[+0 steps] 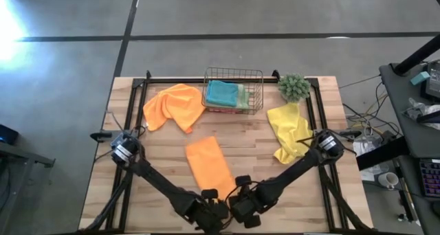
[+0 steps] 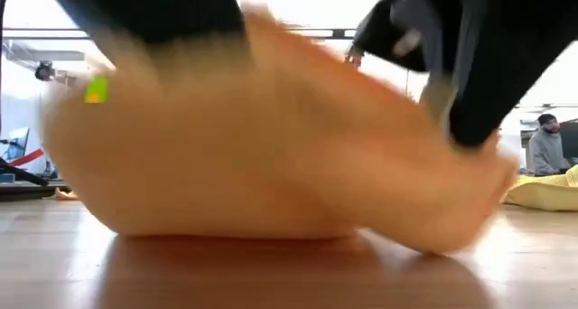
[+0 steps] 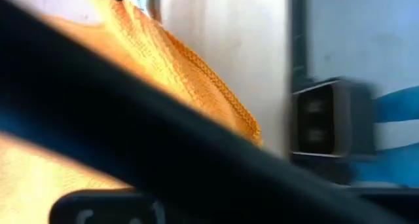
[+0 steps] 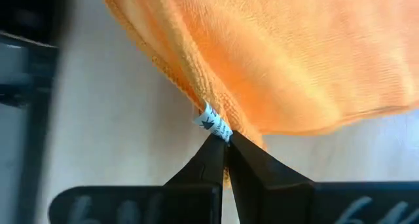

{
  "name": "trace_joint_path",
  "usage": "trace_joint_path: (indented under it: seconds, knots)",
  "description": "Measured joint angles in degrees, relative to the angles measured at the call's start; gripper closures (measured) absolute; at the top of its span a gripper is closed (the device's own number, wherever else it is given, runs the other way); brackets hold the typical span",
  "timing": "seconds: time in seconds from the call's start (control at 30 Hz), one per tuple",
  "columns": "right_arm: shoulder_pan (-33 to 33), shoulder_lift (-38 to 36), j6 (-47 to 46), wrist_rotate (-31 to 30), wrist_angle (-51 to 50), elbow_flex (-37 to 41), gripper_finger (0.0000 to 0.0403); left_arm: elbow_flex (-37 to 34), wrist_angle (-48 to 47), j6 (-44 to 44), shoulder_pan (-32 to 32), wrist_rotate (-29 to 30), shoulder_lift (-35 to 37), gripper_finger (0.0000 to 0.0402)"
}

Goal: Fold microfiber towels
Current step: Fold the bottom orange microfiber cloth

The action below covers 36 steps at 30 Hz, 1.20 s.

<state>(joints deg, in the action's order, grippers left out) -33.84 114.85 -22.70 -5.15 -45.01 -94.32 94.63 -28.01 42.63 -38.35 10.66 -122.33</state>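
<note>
Both tools, left tool (image 1: 210, 209) and right tool (image 4: 224, 152), pinch the orange towel (image 1: 210, 165) in the middle of the table; uneven lifting could skew the fold.

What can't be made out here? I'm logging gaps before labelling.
- Left gripper in the high view: its hold on the orange towel is hidden by the arm.
- Low view: the towel blocks the table behind it.
- Basket: towels beneath the teal towel are covered.
</note>
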Motion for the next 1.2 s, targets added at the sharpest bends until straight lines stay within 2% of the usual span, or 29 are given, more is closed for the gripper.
trace_joint_path:
  seconds: [0.33, 0.53, 0.97, 1.2]
  knots:
    - [-1.6, 0.2, -4.8, 1.1, -8.6, -12.0, 0.0394, 0.0, 0.4, 4.9, -0.4, -4.0, 8.7, 0.0401]
    - [-0.2, 0.2, -3.5, -2.9, -11.4, -17.4, 0.0394, -0.2, -3.9, 5.2, -0.5, -4.6, 12.5, 0.0401]
    - [9.8, 0.5, -1.7, -3.8, -9.4, -13.8, 0.0394, -0.4, -30.9, 6.6, 1.6, -1.5, 13.0, 0.0401]
    - [14.3, 0.5, -1.2, -3.9, -7.9, -10.5, 0.0394, -2.7, -36.1, 4.9, 6.1, 0.0, 13.0, 0.0402]
